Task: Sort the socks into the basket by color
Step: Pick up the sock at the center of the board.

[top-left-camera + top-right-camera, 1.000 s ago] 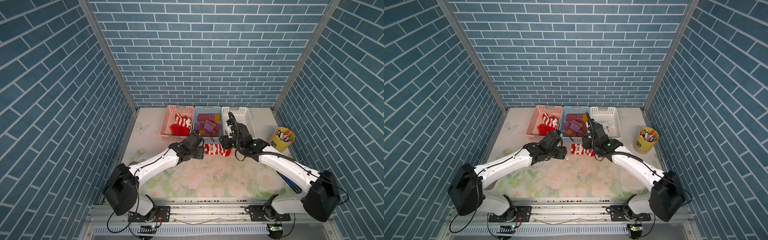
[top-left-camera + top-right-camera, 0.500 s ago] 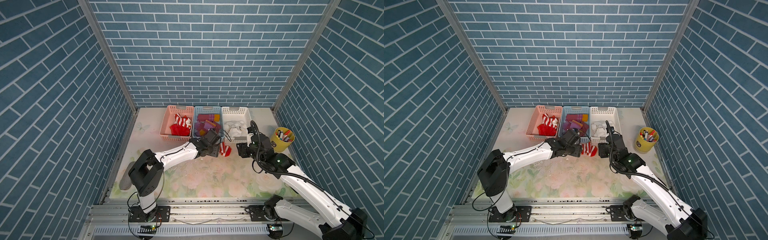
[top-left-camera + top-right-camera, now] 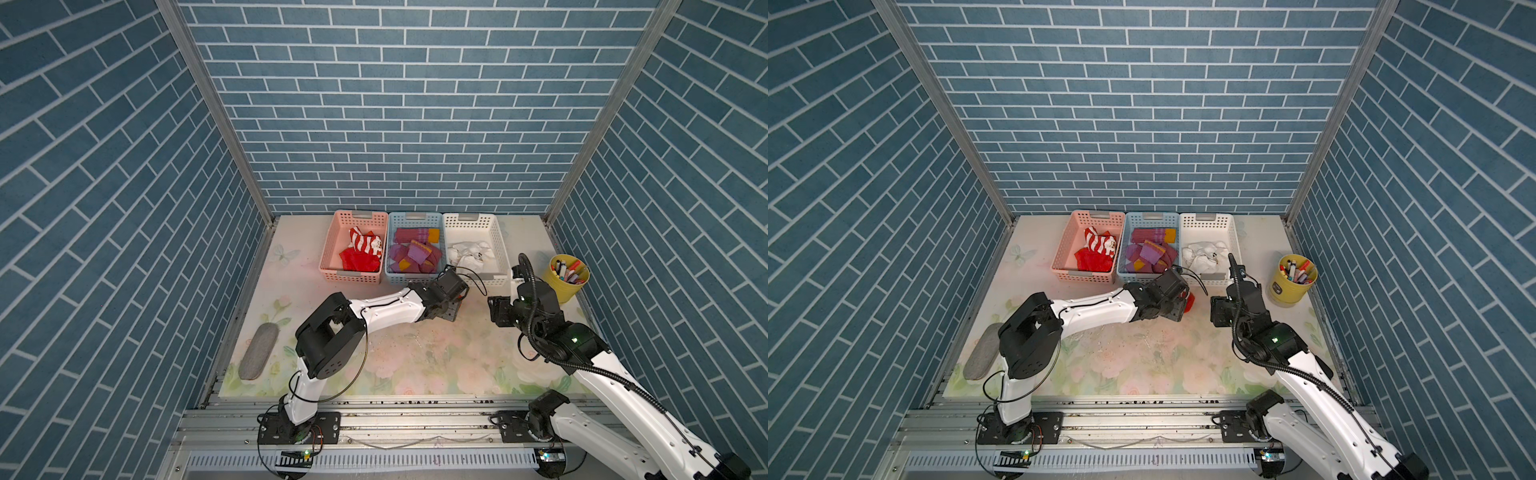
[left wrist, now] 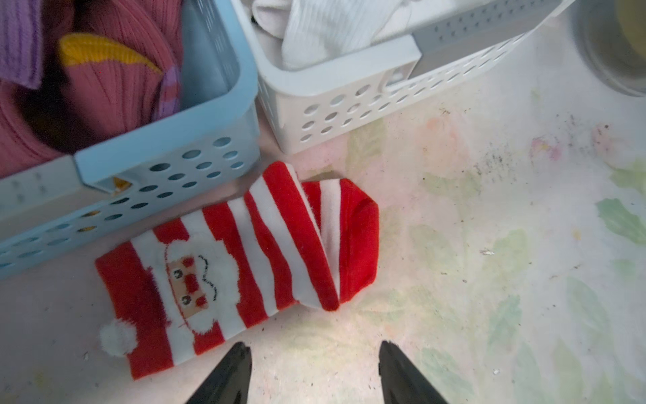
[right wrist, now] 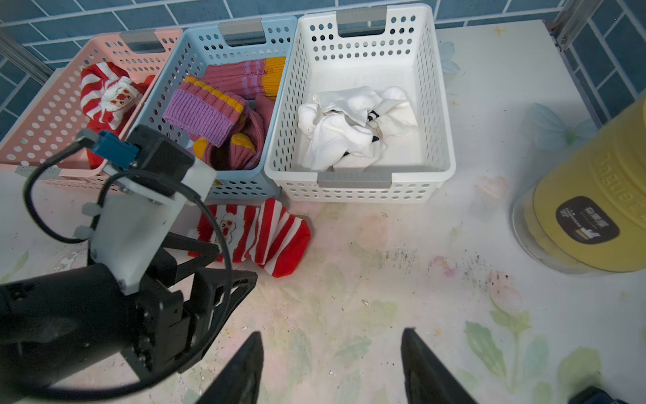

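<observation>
- Red-and-white striped Santa sock [image 4: 244, 259] lies flat on the counter [image 3: 415, 357], centre-left of the left wrist frame. One end is folded over on itself.
- The sock sits just beside the front wall of the blue basket [image 5: 241, 189], near the seam with the white basket [image 5: 447, 140]. It is in neither basket.
- Left fingers [image 4: 227, 377]: spread apart at the bottom edge of the left wrist frame, nothing between them, just short of the sock and not touching it.
- Right fingers [image 5: 244, 367]: spread apart at the bottom of the right wrist frame, empty, over bare counter, well apart from the sock.
- In both top views the three baskets stand in a row at the upper middle of the counter.
- Pink basket [image 3: 332, 245]: red striped socks [image 3: 359, 253].
- Blue basket: purple and maroon socks [image 3: 413, 251] with orange patches.
- White basket: crumpled white socks [image 3: 467, 253].
- Yellow cup [image 3: 565, 282] of pens at the right of the counter; grey flat pad [image 3: 259, 351] at lower left.
</observation>
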Action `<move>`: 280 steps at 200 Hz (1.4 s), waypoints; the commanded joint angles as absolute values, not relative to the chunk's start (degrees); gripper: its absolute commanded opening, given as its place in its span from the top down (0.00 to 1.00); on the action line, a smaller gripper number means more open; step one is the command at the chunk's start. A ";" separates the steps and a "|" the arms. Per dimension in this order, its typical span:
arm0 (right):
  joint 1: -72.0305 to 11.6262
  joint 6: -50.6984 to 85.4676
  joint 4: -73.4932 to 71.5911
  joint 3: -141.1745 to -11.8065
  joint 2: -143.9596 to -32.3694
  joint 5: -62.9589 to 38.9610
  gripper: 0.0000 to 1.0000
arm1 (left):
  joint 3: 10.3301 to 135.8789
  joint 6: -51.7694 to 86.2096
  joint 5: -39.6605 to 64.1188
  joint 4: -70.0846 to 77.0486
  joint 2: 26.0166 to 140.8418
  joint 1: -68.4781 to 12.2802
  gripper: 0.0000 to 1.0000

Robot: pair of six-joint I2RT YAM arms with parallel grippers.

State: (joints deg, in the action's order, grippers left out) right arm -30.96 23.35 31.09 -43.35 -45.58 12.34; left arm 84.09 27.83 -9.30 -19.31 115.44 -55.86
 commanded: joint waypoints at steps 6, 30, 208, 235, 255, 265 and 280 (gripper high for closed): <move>-30.50 25.83 33.74 -43.01 -43.68 13.97 0.37 | 86.23 28.02 -14.03 -17.80 117.84 -56.24 0.36; -30.33 25.84 34.72 -42.98 -42.56 14.56 0.37 | 87.50 27.81 -14.33 -17.01 120.10 -56.25 0.37; -29.88 26.02 37.77 -42.97 -38.53 14.39 0.37 | 89.38 26.33 -16.37 -16.68 124.74 -56.17 0.68; -29.88 26.02 37.46 -42.72 -38.24 14.61 0.37 | 88.24 25.60 -15.87 -16.72 123.52 -56.25 0.74; -29.88 26.02 36.32 -42.12 -38.40 14.33 0.36 | 86.69 24.63 -15.09 -16.35 122.36 -56.18 0.79; -29.89 26.02 35.80 -41.86 -38.61 13.97 0.36 | 85.79 24.53 -14.61 -16.26 121.45 -56.24 0.81; -29.86 26.10 35.10 -41.45 -38.76 13.80 0.36 | 83.82 24.60 -14.26 -16.13 119.48 -56.21 0.84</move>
State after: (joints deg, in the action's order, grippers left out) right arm -30.09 24.21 35.97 -42.52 -39.00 13.89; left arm 86.72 25.45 -15.03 -15.81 123.57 -56.03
